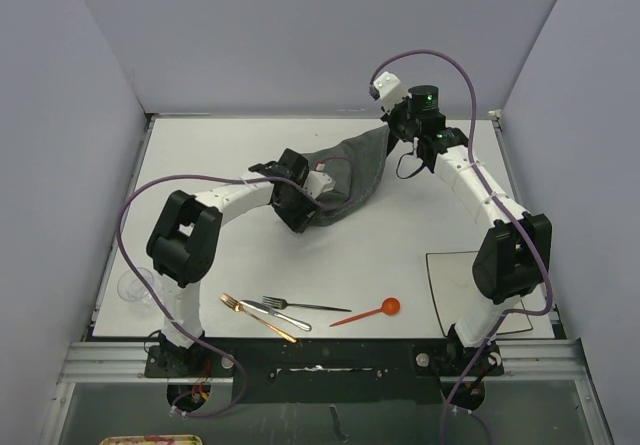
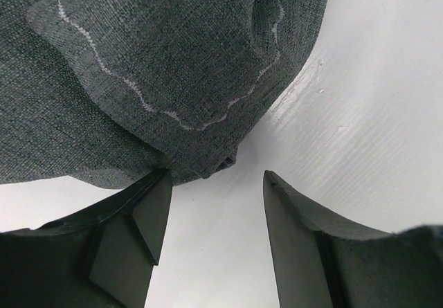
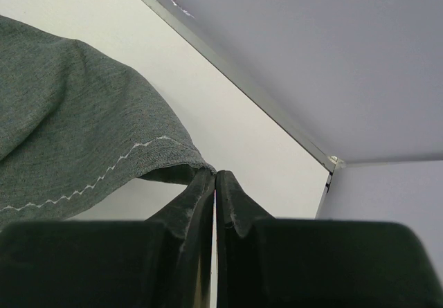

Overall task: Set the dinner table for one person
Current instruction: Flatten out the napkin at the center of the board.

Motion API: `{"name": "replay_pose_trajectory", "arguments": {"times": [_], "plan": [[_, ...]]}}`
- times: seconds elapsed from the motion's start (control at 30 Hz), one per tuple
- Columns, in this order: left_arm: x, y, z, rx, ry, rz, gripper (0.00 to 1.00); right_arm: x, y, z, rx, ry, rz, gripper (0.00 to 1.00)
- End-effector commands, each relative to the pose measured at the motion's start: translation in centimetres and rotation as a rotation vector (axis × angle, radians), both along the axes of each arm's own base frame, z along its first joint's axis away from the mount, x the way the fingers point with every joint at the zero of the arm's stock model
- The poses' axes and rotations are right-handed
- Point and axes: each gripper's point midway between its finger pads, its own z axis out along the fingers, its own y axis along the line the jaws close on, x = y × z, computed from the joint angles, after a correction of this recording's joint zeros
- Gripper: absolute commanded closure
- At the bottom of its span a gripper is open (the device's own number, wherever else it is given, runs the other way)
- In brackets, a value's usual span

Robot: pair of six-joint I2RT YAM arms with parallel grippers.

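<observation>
The dark grey stitched placemat (image 1: 352, 170) is crumpled and partly lifted over the middle of the white dinner table (image 1: 220, 155). My right gripper (image 1: 389, 128) is shut on its far right corner and holds that corner up; in the right wrist view the cloth (image 3: 69, 114) hangs left from the closed tips (image 3: 215, 174). My left gripper (image 1: 318, 187) is open at the mat's near left end. In the left wrist view the folded mat edge (image 2: 173, 59) lies just past the gripper (image 2: 216, 176), against the left fingertip (image 2: 156, 190), with bare table (image 2: 360, 114) between the jaws.
A gold fork (image 1: 258, 317), a silver knife (image 1: 276, 314), a silver fork (image 1: 305, 306) and an orange spoon (image 1: 368, 313) lie near the front edge. A square off-white plate (image 1: 455, 290) sits front right. A clear glass (image 1: 135, 287) stands at the left edge. Walls surround the table.
</observation>
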Motion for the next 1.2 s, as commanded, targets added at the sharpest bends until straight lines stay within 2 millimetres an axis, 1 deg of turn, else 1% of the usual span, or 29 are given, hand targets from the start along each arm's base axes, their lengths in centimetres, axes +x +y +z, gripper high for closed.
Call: {"name": "replay_pose_trajectory", "arguments": {"times": [0.0, 0.33, 0.57, 0.73, 1.0, 1.17], "plan": [[1.2, -1.3, 1.4, -0.059, -0.019, -0.005, 0.47, 0.3, -0.1, 2.1, 0.027, -0.06, -0.006, 1.0], [1.4, -2.3, 2.4, -0.111, -0.015, -0.018, 0.49, 0.5, 0.1, 1.5, 0.032, -0.05, -0.004, 1.0], [1.4, -2.4, 1.9, -0.111, 0.011, -0.012, 0.51, 0.5, 0.1, 1.6, 0.031, -0.052, -0.003, 1.0], [1.6, -2.6, 2.2, -0.119, 0.0, -0.008, 0.61, 0.6, 0.0, 1.5, 0.03, -0.053, -0.004, 1.0], [1.7, -2.3, 1.9, -0.109, 0.003, -0.005, 0.66, 0.5, 0.1, 1.4, 0.032, -0.049, -0.002, 1.0], [1.7, -2.3, 1.4, -0.105, 0.009, -0.002, 0.72, 0.5, 0.1, 1.5, 0.034, -0.05, 0.0, 1.0]]}}
